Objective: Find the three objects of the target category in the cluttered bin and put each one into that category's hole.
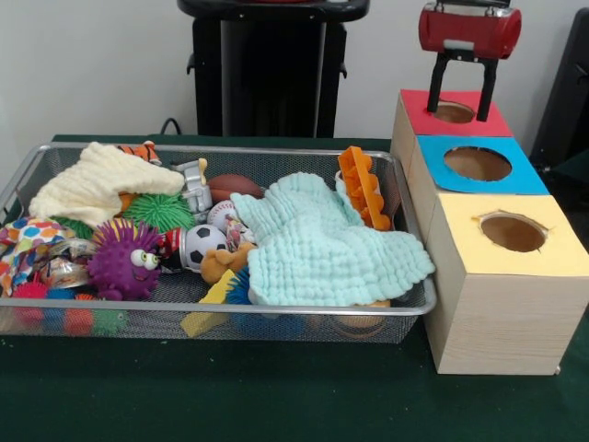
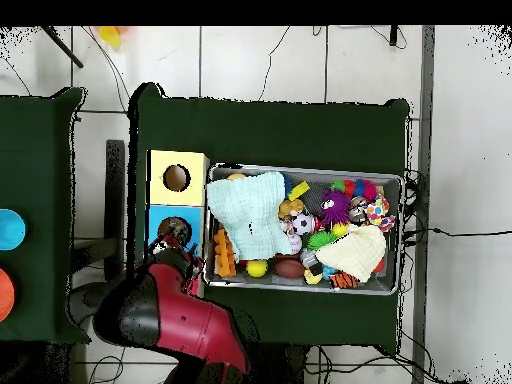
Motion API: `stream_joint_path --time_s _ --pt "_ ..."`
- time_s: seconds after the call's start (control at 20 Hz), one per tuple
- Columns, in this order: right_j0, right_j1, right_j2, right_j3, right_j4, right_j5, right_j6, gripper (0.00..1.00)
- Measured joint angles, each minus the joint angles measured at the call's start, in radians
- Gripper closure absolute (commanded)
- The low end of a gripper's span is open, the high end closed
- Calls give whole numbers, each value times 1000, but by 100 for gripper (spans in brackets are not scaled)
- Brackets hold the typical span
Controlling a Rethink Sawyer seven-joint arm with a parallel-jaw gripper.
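The wire mesh bin (image 1: 230, 310) sits on the green table, full of toys and cloths; it also shows in the overhead view (image 2: 396, 230). The blue-topped box's hole (image 1: 477, 163) is the middle of three boxes to the right of the bin, and shows in the overhead view (image 2: 173, 228). My gripper (image 1: 460, 109) hangs over the blue-topped box's hole (image 1: 453, 112), behind the yellow one. Its black fingers (image 1: 486, 87) stand apart with nothing between them. In the overhead view my red arm (image 2: 185, 320) covers the red-topped box.
In the bin lie a mint cloth (image 1: 322, 244), a cream cloth (image 1: 97, 184), a purple spiky ball (image 1: 122, 261), a green spiky ball (image 1: 158, 212), a soccer ball (image 1: 202, 244), a brown football (image 1: 235, 186) and an orange toy (image 1: 363, 189). The yellow-topped box (image 1: 552, 258) stands nearest the camera.
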Motion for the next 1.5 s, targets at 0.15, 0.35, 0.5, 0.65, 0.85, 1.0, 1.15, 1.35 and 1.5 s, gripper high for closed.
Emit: stream_joint_path --time_s 0.15,0.35,0.5,0.65,0.85,1.0,1.15,1.35,1.5 --pt "-23 0 -7 -15 -17 0 0 0" --pt "-44 0 -25 -35 -51 0 0 0" --pt "-61 0 -36 -56 -77 0 0 0" --pt "-80 0 -36 -76 -98 0 0 0" --pt "-132 4 -19 -104 -139 0 0 0" --pt "-182 12 4 -121 -172 0 0 0" --pt "-241 31 32 -145 -212 -2 0 0" --pt "-286 58 57 -176 -249 -6 0 0" --pt "-293 77 66 -198 -271 -8 0 0"
